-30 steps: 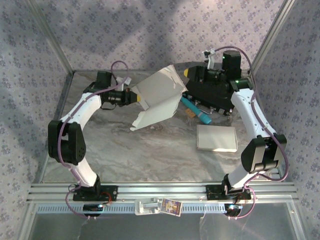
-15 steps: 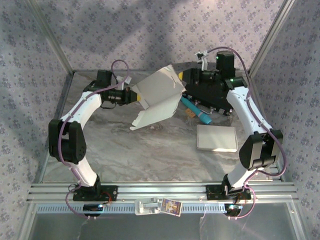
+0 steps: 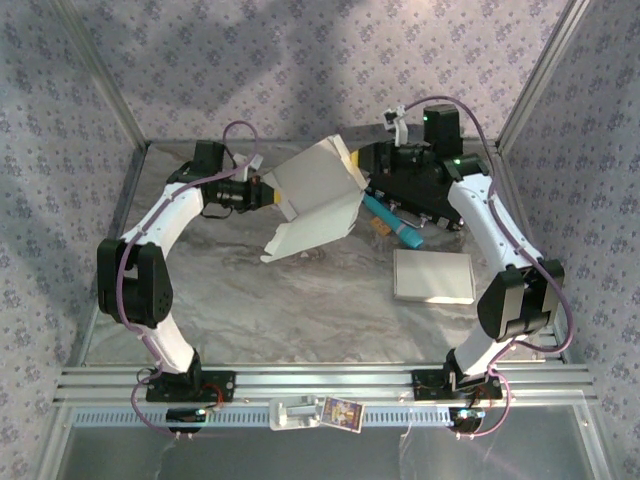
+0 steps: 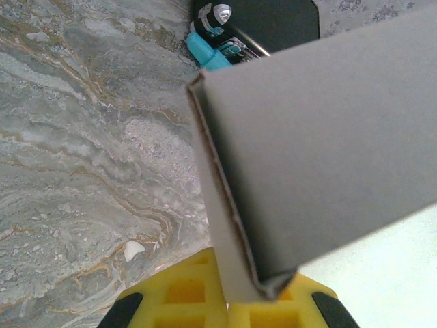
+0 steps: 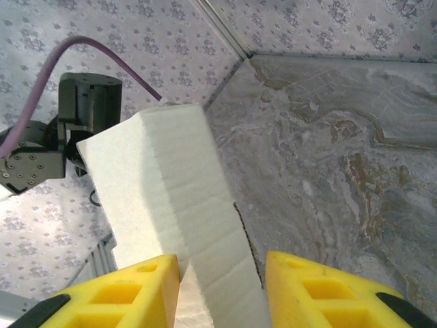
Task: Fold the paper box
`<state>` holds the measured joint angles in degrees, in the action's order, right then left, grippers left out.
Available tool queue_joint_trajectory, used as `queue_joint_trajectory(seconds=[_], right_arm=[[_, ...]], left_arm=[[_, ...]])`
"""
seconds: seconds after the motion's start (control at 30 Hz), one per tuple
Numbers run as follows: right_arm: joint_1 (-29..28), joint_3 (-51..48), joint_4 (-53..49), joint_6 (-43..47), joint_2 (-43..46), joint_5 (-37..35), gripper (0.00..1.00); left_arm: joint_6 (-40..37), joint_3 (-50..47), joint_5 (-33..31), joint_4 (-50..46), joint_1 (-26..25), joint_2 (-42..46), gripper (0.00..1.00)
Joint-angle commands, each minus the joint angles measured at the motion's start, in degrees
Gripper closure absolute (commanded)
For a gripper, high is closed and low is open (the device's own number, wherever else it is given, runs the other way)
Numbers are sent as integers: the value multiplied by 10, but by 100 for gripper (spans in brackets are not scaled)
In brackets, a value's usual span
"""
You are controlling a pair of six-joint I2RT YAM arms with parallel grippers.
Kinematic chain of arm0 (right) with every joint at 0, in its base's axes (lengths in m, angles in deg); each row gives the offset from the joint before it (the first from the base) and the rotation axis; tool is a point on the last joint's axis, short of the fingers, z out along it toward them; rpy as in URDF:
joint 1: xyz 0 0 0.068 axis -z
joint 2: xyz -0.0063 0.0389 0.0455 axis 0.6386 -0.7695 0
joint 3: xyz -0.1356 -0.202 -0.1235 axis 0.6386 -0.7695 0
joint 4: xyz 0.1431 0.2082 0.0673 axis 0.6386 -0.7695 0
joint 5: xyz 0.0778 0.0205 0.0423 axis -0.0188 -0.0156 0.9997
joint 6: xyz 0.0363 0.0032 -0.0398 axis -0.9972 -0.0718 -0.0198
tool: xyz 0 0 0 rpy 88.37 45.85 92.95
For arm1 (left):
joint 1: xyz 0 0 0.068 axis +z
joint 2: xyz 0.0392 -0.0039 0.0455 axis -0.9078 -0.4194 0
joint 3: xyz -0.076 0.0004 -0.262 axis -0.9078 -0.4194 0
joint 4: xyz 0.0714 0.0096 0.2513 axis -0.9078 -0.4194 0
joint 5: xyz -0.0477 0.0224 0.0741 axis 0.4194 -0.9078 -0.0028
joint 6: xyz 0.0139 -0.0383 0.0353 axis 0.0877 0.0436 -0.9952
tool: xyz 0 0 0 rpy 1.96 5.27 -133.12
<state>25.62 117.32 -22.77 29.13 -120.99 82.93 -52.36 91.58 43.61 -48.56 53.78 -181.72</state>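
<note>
The paper box [image 3: 310, 195] is a white, half-opened carton held off the marble table at the back middle. My left gripper [image 3: 268, 192] is shut on its left corner; in the left wrist view the folded cardboard edge [image 4: 225, 225] sits pinched between the yellow fingers [image 4: 235, 290]. From the right, my right gripper [image 3: 362, 165] has come up to the box's upper right edge. In the right wrist view its yellow fingers stand open on either side of a white box panel [image 5: 171, 191], with gaps on both sides [image 5: 222, 273].
A black tool case [image 3: 425, 180] lies at the back right, behind the right gripper. A teal tool [image 3: 392, 222] lies in front of it. Nearer on the right a flat white carton [image 3: 434, 276] lies on the table. A small card [image 3: 340, 412] rests on the front rail.
My right gripper has moved left from over the black case to the box's right edge, so that a panel stands between its fingers. The left gripper has kept its hold and place.
</note>
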Motion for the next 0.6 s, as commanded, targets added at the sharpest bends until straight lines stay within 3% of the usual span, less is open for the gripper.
queue_joint_trajectory(seconds=[0.0,0.33,0.57], right_arm=[[-10,24,-40,43,13,-45,61],[-39,58,-96,111,3,-137,59],[-55,69,-107,127,6,-140,56]], left_arm=[[-12,15,16,-1,-10,0,100],[-13,12,7,-2,-13,9,100],[-16,11,-2,-8,-16,11,100]])
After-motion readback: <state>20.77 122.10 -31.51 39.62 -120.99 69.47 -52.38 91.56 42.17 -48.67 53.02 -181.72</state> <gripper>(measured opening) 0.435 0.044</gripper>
